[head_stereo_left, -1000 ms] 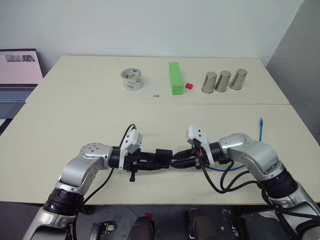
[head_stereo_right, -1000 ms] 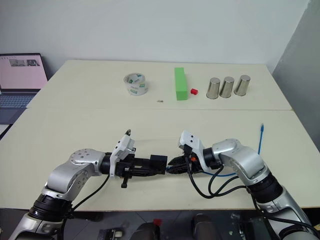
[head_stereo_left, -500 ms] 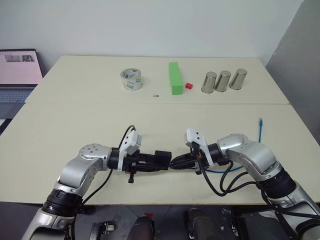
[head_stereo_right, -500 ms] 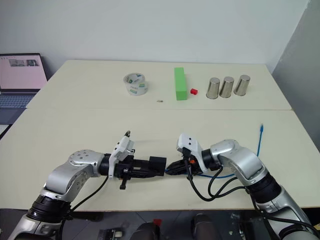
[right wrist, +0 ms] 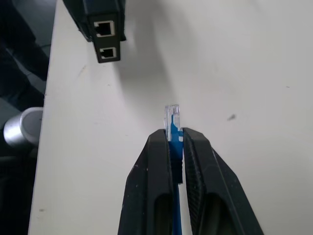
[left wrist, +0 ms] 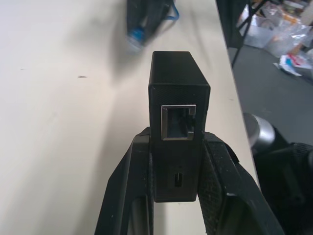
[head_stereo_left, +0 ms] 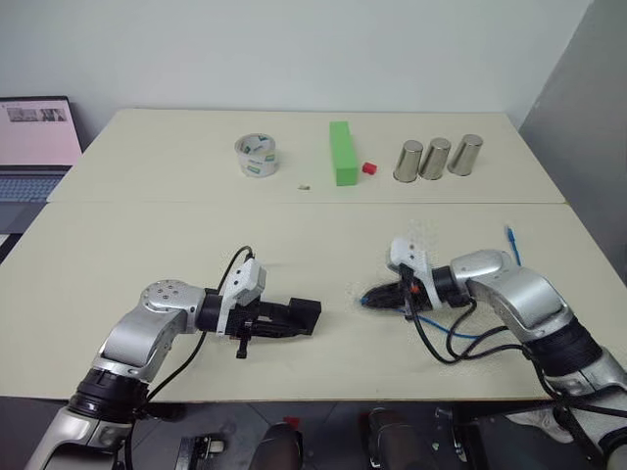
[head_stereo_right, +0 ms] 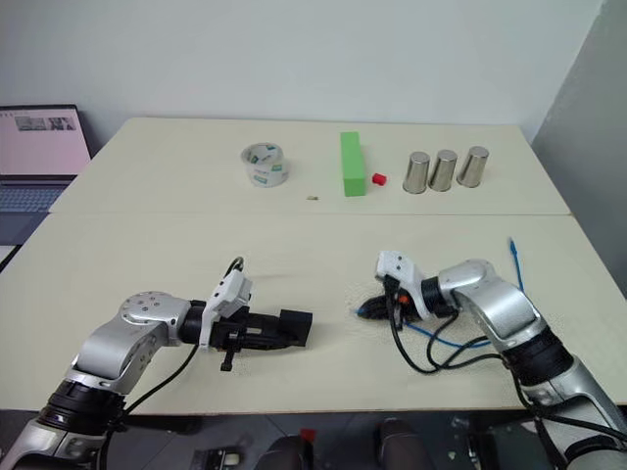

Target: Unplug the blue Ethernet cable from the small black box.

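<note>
Plug out: left gripper (head_stereo_left: 294,318) pinches the small black box (left wrist: 178,132), right gripper (right wrist: 175,134) pinches the blue Ethernet cable (right wrist: 172,128) seemingly near its tip, so slack could tug it loose.

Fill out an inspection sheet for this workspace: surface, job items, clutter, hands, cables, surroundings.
Surface: two cream tables pushed together, seam between them.
Job's things: small black box with its port empty; blue Ethernet cable unplugged, clear plug apart from the box.
Clutter: tape roll, green block, small red cube, three metal cups along the far table.
Hands: left hand shut on the box; right hand shut on the cable just behind its plug.
Cables: blue cable trails to the table's right edge; black robot cables loop beside it.
Surroundings: laptop far left; white wall.
</note>
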You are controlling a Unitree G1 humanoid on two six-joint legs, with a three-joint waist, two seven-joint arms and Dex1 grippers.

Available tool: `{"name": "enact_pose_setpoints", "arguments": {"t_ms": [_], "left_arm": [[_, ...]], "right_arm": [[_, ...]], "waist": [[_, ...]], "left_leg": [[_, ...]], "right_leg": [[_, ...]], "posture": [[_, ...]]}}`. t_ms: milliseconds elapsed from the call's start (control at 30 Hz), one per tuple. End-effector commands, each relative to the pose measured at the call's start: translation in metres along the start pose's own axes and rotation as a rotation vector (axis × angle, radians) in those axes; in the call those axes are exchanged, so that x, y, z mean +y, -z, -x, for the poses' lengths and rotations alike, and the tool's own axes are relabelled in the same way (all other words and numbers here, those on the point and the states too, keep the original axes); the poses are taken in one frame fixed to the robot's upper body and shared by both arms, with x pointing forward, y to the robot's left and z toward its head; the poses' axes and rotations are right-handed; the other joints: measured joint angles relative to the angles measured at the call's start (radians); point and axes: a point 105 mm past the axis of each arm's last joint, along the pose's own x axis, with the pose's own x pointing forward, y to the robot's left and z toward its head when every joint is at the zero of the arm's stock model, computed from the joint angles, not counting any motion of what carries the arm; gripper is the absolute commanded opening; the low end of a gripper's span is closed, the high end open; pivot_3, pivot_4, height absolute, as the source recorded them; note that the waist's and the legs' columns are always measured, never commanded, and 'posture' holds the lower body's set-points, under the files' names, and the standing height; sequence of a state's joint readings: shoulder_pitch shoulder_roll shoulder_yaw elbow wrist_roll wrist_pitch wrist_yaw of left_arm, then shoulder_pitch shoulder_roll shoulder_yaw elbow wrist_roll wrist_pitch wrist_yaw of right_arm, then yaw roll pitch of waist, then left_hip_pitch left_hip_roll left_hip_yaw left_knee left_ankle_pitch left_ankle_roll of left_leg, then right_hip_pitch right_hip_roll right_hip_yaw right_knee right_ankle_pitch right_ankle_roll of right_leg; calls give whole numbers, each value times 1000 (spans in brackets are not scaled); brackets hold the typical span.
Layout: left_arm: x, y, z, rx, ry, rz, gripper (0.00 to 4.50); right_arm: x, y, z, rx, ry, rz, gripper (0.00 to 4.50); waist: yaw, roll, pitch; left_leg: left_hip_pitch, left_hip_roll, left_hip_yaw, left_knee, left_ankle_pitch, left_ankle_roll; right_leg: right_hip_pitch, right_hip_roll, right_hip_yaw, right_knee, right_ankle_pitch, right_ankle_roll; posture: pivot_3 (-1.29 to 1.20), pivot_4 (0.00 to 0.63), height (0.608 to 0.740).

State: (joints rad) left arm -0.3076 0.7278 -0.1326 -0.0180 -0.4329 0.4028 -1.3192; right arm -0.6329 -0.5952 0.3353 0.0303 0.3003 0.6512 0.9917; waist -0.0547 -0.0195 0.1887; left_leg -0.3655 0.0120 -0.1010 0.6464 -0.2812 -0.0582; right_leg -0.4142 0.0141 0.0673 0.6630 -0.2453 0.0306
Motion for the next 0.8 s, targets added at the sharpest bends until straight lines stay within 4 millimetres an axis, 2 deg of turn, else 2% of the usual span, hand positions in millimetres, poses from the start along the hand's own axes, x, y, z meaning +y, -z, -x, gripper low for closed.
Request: {"name": "enact_pose_setpoints", "arguments": {"t_ms": [33,67,133,200,233,367,400,433,467,533,600,667,800], "left_arm": [[12,-4,7,-41,-111,-30,797],[16,-4,7,-48,-146,-38,797],[21,-4,6,-59,-187,-38,797],[29,-5,6,-71,-250,-52,797],[32,-5,7,-72,-283,-56,797],[53,-7,14,-86,-453,-85,797],[68,-11,21,-121,-563,-85,797],[82,-17,29,-159,-679,-102,797],[96,-23,40,-195,-810,-117,797],[120,-27,63,-234,-1061,-166,797],[129,-28,72,-260,-1158,-177,797],[134,-24,72,-295,-1189,-173,797],[146,-12,70,-331,-1268,-116,797]], "right_arm": [[-81,-5,20,-44,472,77,57],[-94,-1,23,-48,551,66,57],[-107,7,25,-45,632,50,57],[-113,16,24,-32,660,44,758],[-112,17,24,-37,650,41,901],[-104,9,28,-87,588,31,1922],[-96,-2,34,-118,544,44,1922],[-87,-12,40,-142,494,62,2355],[-70,-25,42,-181,397,80,2390],[-31,-50,41,-278,211,100,2962],[-13,-62,42,-321,141,96,3001],[-1,-72,36,-341,125,115,3001],[14,-84,25,-359,98,132,3001]], "waist": [[-2,0,0],[-2,0,0],[-2,0,0],[-2,0,0],[-2,0,0],[-2,0,0],[-2,0,0],[-2,0,0],[6,2,1],[17,2,1],[15,2,1],[13,2,1],[20,2,1]], "left_leg": [[0,0,1,0,0,0],[0,0,1,0,0,0],[0,0,1,0,0,0],[-1,0,1,-1,0,0],[-1,0,1,-1,0,0],[-4,0,3,-1,0,0],[-4,0,3,-1,0,0],[-4,0,3,-1,0,0],[-4,0,3,-1,0,0],[-6,0,0,0,0,0],[-6,0,-2,0,0,0],[-5,0,-2,0,0,0],[-4,-1,-1,1,0,0]], "right_leg": [[0,0,1,1,0,0],[0,0,1,1,1,0],[-1,0,2,1,1,0],[-2,0,2,0,3,-4],[-2,0,2,1,3,-5],[-5,-1,3,1,4,-5],[-5,-1,3,1,4,-5],[-6,-1,3,1,4,-5],[-6,-1,3,1,4,-5],[-6,-1,0,2,4,-5],[-6,-1,-1,2,4,-5],[-5,-1,-1,2,4,-5],[-4,-2,-1,2,5,-4]], "posture": [[0,150,740],[0,150,740],[0,150,740],[0,150,740],[0,150,740],[0,150,740],[0,150,740],[0,150,740],[0,150,740],[0,150,740],[0,150,740],[0,150,740],[0,150,740]]}}
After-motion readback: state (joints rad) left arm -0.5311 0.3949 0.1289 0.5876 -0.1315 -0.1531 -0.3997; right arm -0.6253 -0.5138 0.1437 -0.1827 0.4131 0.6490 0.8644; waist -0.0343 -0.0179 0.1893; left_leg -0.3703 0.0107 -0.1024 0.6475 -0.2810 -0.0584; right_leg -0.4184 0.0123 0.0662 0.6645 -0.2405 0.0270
